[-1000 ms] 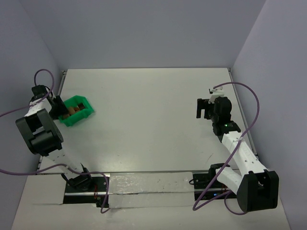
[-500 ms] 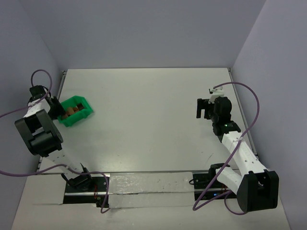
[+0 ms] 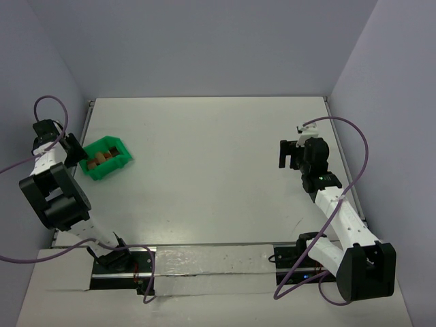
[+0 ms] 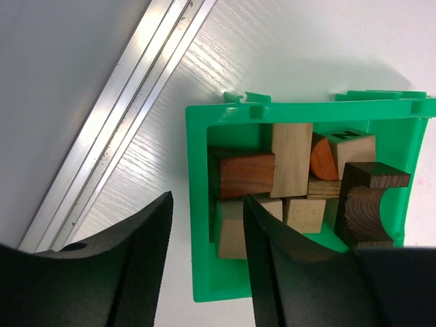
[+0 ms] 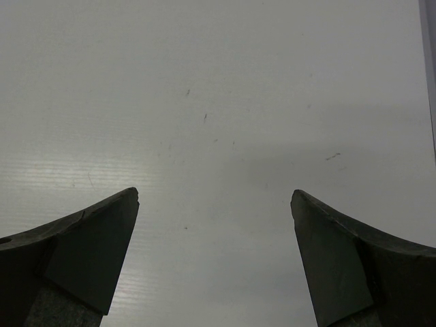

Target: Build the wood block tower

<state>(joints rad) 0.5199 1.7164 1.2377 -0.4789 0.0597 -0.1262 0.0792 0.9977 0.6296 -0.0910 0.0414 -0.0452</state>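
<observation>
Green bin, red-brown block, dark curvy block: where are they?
green bin (image 4: 197, 204), left wrist view, on its left wall.
red-brown block (image 4: 245, 174), left wrist view, middle of its top face.
dark curvy block (image 4: 364, 204), left wrist view, on its scooped side.

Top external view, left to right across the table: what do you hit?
left gripper → green bin → right gripper
</observation>
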